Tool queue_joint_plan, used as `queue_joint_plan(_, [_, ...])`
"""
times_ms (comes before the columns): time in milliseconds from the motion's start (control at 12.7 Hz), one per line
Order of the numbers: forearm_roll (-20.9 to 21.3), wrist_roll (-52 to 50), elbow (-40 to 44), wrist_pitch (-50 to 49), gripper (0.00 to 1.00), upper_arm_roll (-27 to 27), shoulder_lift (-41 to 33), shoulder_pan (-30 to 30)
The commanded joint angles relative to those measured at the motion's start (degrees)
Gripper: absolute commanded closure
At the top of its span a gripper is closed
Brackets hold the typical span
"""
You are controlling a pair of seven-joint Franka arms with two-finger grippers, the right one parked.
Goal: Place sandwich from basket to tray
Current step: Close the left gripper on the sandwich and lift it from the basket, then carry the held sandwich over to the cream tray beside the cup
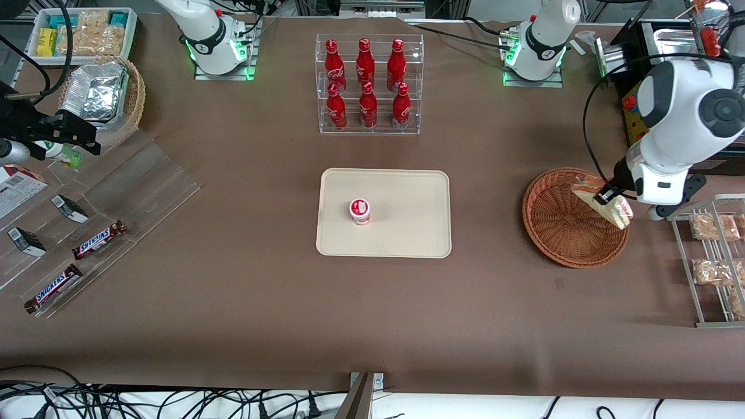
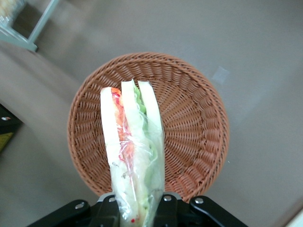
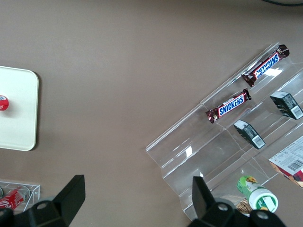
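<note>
One sandwich (image 1: 605, 203) was on my list at this moment, and I logged it clamped between the fingers of the left gripper (image 1: 606, 196), hanging above the reddish-brown basket (image 1: 567, 233) at its edge toward the working arm's end of the table. From the wrist camera I recorded the sandwich (image 2: 132, 161) as a wrapped wedge, white bread with red and green layers, its thick end pinched in the gripper (image 2: 137, 210) and its length stretching over the woven floor of the basket (image 2: 194, 127), clear of the weave.

I noted the cream tray (image 1: 407, 227) at the middle of the table, well apart from the basket toward the parked arm's end, carrying one small red-and-white lidded cup (image 1: 359, 210). The parked arm's camera caught a corner of that tray (image 3: 19, 113) too.

Six red bottles (image 1: 365, 81) stood in a clear rack, farther from the front camera than the tray. Two Snickers bars (image 1: 75, 265) lay on acrylic steps at the parked arm's end. Bags of beige snacks (image 1: 713, 250) sat on a metal rack just beside the basket at the working arm's end.
</note>
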Motion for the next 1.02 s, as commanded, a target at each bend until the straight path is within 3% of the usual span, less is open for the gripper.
queue_joint_plan(0, [-0.86, 1.77, 6.35, -5.62, 1.0, -2.66, 1.45, -0.24])
queue_joint_plan(630, [-1.04, 3.0, 14.53, -9.15, 1.0, -15.22, 4.17, -1.03])
queue_joint_plan(945, [-0.08, 8.51, 19.1, -8.71, 1.0, -22.26, 9.61, -3.49])
